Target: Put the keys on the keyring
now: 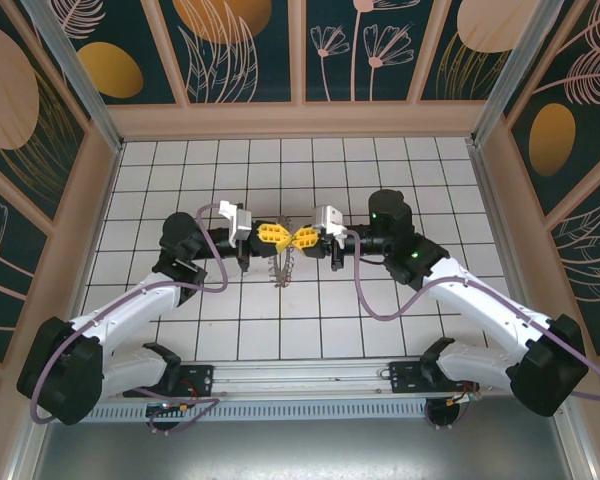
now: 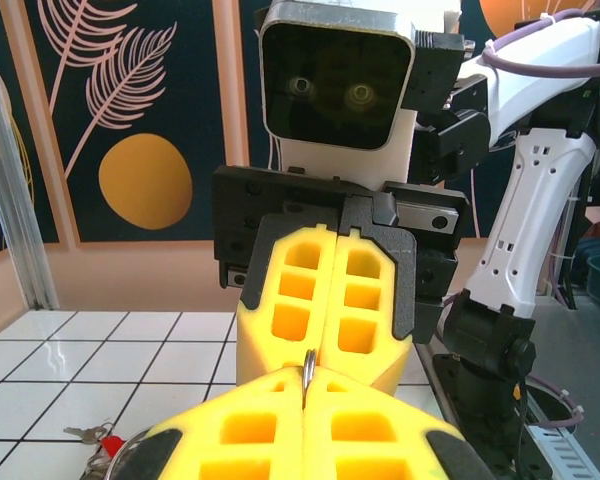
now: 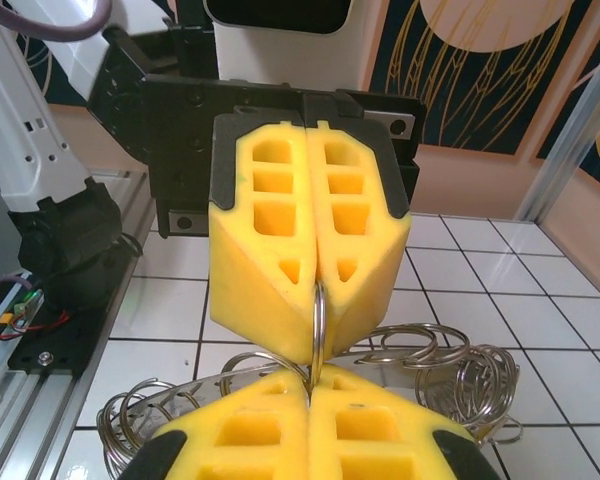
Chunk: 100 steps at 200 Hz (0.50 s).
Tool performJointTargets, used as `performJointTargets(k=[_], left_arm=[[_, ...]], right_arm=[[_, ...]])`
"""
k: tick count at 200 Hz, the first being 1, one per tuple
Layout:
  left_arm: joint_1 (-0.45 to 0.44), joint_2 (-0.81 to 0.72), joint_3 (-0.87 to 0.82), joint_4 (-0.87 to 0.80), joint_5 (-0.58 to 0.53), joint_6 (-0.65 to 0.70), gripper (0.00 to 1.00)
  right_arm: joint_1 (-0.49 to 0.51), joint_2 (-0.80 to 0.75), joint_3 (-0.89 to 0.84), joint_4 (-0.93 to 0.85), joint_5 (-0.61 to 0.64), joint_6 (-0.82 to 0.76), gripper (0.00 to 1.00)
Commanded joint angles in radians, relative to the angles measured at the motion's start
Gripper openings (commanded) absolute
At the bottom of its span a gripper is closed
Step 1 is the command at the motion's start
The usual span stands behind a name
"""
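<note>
Left gripper [image 1: 271, 234] and right gripper [image 1: 305, 237] each clamped the keyring [image 3: 320, 320]; we feared uneven pulling could slip it.

The grey keyring [image 3: 320, 318] stands on edge in the middle, small silver loops [image 3: 460, 365] bunched under it. A red-headed key [image 2: 98, 436] sits below.
</note>
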Motion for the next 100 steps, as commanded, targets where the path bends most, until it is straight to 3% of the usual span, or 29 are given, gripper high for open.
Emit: performJointTargets(k=[1,42,51,59,79,100], left_arm=[[-0.032,-0.013,0.058,-0.065,0.023,0.063,0.0],[-0.032,-0.034,0.067,-0.171,0.044,0.142,0.0],[-0.033,-0.033,0.067,-0.16,0.042,0.136,0.0],[-0.033,-0.033,0.061,-0.137,0.038,0.123,0.0],[-0.033,-0.028,0.048,-0.075,0.033,0.088,0.0],[-0.032,-0.021,0.047,-0.047,0.037,0.064,0.0]], right_arm=[[0.012,-0.013,0.022,-0.002,0.041,-0.03,0.0],[0.004,-0.028,0.01,-0.004,0.02,-0.019,0.0],[0.004,-0.031,0.001,0.013,0.005,-0.011,0.17],[0.004,-0.035,-0.008,0.037,-0.002,0.002,0.23],[0.004,-0.039,-0.017,0.07,-0.011,0.014,0.21],[0.003,-0.034,-0.013,0.065,-0.005,0.012,0.04]])
